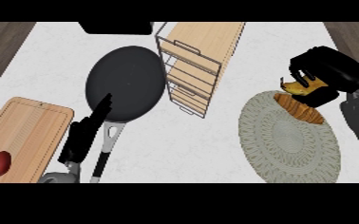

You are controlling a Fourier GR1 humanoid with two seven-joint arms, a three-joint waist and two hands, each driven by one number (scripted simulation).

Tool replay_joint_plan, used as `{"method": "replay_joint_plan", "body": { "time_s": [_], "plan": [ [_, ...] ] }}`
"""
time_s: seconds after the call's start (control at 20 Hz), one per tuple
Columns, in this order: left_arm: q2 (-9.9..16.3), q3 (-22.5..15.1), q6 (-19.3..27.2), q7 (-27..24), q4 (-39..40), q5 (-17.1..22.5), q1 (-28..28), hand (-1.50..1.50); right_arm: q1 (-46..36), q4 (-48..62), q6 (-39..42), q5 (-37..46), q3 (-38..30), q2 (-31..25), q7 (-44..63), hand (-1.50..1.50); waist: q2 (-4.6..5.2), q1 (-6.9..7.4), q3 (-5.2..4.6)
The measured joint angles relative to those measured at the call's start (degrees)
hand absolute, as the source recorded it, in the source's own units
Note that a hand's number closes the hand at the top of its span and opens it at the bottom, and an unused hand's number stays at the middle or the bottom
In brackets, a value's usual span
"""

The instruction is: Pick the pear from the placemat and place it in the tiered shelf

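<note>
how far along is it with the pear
Done: the right hand is curled round the pear at the placemat's far edge. In hand: carrying it. Left: placing it in the tiered shelf. The left hand rests open.

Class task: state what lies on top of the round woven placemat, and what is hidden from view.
On the placemat's far edge, the right hand curls round a yellow-brown pear, partly visible below the fingers. The hand covers the pear's upper part. A brown, striped croissant lies beside the pear. The rest of the mat shows bare weave.

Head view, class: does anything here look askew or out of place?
Nothing is spilled or damaged. The pear lies at the placemat's upper edge, under the right hand. The tiered shelf holds nothing visible.
</note>
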Motion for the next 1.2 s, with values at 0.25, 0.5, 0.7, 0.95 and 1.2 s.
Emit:
{"method": "replay_joint_plan", "body": {
  "time_s": [0.25,0.5,0.7,0.95,1.2],
  "plan": [
    [0.3,0.2,-0.2,0.6,-0.6,0.1,0.2,0.00,-7.1,6.5,4.9,-9.2,-8.2,-4.0,-10.2,1.50,-0.13,0.09,-0.04],
    [0.7,0.7,-0.9,0.9,-1.0,0.4,0.2,0.00,-16.6,12.8,10.6,-16.5,-14.2,-4.6,-9.3,1.50,-0.21,0.18,-0.08],
    [0.6,0.5,-1.4,1.2,-2.1,0.4,1.1,0.00,-24.7,18.2,11.6,-17.4,-15.1,-3.0,-6.2,1.50,-0.22,0.25,-0.11],
    [0.0,0.7,-1.0,1.0,-1.1,-0.2,0.0,0.00,-34.2,24.6,8.7,-15.5,-14.4,1.3,-1.7,1.50,-0.12,0.39,-0.14],
    [-0.7,0.1,-0.7,1.2,-1.8,-0.8,0.3,0.00,-41.3,32.6,3.8,-13.3,-14.2,5.8,0.7,1.50,0.07,0.90,-0.13]
  ]
}}
